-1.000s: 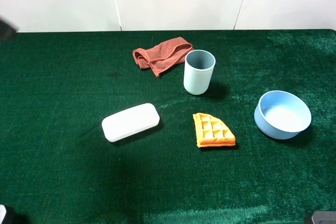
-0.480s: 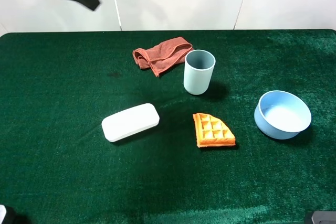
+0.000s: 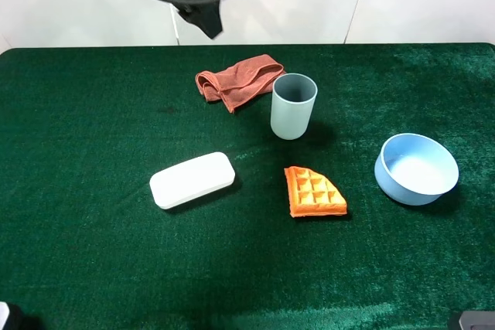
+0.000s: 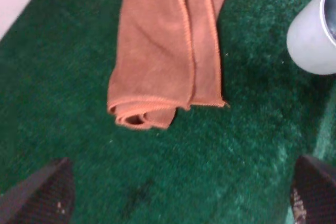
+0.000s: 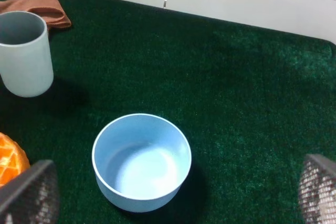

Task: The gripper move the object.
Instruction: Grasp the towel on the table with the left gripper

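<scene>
A folded rust-red cloth [image 3: 237, 79] lies at the back of the green table [image 3: 93, 129]. My left gripper [image 3: 203, 15] hangs high above the table's back edge, just left of and above the cloth. In the left wrist view the cloth [image 4: 165, 51] lies beyond the gripper [image 4: 176, 198], whose fingertips [image 4: 39, 192] stand wide apart and hold nothing. My right gripper [image 5: 173, 195] is open and empty, looking down on the light-blue bowl [image 5: 142, 158], which stands at the right of the table in the exterior view [image 3: 416, 168].
A pale blue-grey cup [image 3: 293, 106] stands right beside the cloth. A white oblong case [image 3: 192, 179] and an orange waffle piece [image 3: 312, 193] lie mid-table. A white wall runs behind the table's back edge.
My left arm has swung in from the far left to the right along the back edge and now hangs near the cloth. The objects have not moved.
</scene>
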`<act>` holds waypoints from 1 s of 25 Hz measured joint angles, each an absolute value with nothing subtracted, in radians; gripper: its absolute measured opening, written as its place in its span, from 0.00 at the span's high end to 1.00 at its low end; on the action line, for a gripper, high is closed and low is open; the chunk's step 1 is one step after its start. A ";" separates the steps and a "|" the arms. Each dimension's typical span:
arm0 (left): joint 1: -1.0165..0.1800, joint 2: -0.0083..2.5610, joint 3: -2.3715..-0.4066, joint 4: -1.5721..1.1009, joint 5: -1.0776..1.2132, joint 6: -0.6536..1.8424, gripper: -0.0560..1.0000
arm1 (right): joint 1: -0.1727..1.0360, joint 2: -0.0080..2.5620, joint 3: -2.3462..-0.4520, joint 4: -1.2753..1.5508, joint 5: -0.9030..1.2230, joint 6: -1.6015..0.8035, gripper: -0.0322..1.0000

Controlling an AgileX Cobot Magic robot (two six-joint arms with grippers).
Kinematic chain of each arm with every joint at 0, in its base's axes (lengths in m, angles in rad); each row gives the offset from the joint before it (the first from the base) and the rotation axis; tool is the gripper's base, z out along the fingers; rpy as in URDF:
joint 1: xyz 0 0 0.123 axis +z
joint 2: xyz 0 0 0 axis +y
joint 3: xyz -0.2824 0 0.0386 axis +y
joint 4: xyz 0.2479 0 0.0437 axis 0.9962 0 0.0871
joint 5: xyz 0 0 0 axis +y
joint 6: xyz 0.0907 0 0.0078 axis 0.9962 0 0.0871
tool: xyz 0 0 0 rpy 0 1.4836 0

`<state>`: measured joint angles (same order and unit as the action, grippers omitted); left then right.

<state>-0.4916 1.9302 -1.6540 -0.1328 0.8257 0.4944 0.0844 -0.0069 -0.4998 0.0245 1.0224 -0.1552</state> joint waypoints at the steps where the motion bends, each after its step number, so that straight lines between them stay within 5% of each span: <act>1: -0.496 1.949 -1.665 -0.133 0.825 0.497 0.18 | 0.084 -0.007 -0.500 0.025 1.022 -0.155 0.30; 25: -0.506 2.221 -1.690 -0.101 0.674 0.506 0.18 | 0.084 -0.007 -0.500 0.025 1.022 -0.155 0.30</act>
